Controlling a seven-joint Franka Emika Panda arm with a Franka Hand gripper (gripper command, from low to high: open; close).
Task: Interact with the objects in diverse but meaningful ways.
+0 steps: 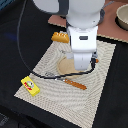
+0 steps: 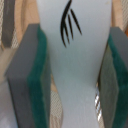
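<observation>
In the wrist view my gripper is shut on a white toy with black fin-like lines, the fish. Its body fills the gap, and both green-faced pads press against its sides. From the exterior view, the white arm hangs over the middle of the striped mat and hides the fingers and the fish. The orange-brown bread loaf lies at the mat's far corner, towards the exterior view's left. At the mat's near left corner sits the yellow box. The tomato is out of view.
A tan round plate lies under the arm on the striped mat. Wooden-handled cutlery rests in front of the plate. A cream bowl stands at the far right on a brown board. A black cable loops along the left.
</observation>
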